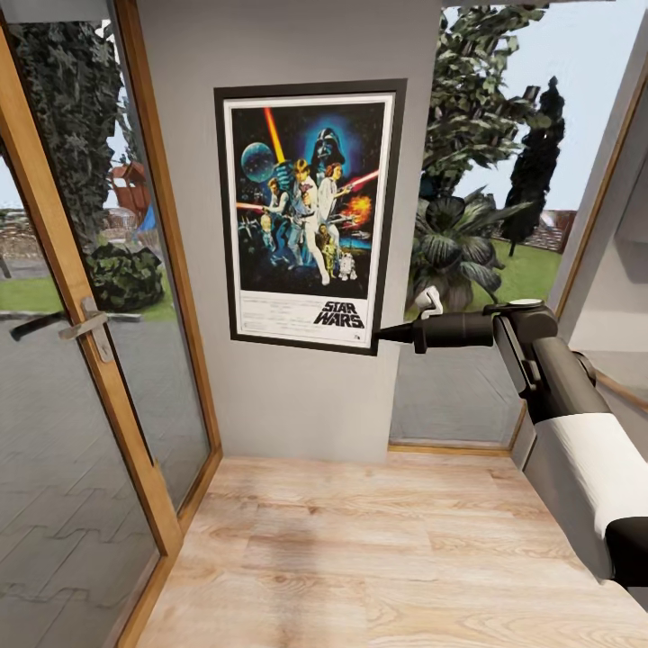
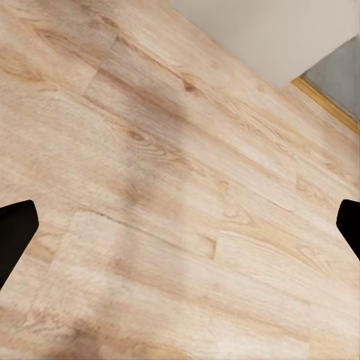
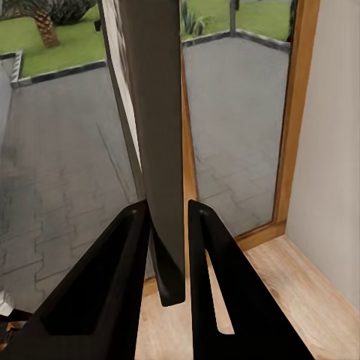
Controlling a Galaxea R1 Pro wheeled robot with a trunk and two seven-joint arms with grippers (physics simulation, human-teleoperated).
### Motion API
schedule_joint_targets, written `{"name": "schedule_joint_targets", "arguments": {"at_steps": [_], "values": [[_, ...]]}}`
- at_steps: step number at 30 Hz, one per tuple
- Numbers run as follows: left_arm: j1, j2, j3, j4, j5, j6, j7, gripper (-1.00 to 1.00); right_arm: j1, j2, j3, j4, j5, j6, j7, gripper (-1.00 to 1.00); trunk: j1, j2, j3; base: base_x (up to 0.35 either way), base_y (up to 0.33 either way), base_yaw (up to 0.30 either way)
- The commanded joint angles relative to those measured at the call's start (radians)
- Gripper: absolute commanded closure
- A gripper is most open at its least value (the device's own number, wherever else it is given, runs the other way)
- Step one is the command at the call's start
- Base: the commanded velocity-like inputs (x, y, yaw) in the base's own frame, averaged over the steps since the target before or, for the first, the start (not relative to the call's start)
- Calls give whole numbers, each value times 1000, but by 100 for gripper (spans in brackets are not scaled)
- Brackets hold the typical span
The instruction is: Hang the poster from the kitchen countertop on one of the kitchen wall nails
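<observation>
The poster (image 1: 309,214) was held upright in the air in front of the grey wall (image 1: 297,405) between a glazed door (image 1: 90,342) and a window (image 1: 504,225). Its white bottom strip carried the legible lettering "STAR WARS"; the smaller print beside it was unreadable. The right fingers (image 1: 382,335) pinched the frame's lower right corner, the dark frame edge (image 3: 161,150) clamped between both fingers. The left fingers (image 2: 15,232) stood spread apart, holding nothing, above the wooden floor (image 2: 180,195).
</observation>
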Motion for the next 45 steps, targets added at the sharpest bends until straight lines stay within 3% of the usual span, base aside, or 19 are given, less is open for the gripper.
{"name": "schedule_joint_targets", "arguments": {"at_steps": [1, 27, 45], "values": [[0, 0, -3, 1, 3, -5, -3, -100, -1, -1, 1, 0, -3, 10, 2, 100, 0, -1, 0, 0, 0, 0], [0, 2, -3, 1, 3, -5, -3, -100, 0, -1, 4, -2, -3, 10, 1, 100, 0, -1, 0, 71, 0, 0], [0, 2, -3, 1, 3, -5, -3, -100, 0, -1, 5, -2, -3, 10, 1, 100, 0, -1, 0, 308, 0, 0]]}}
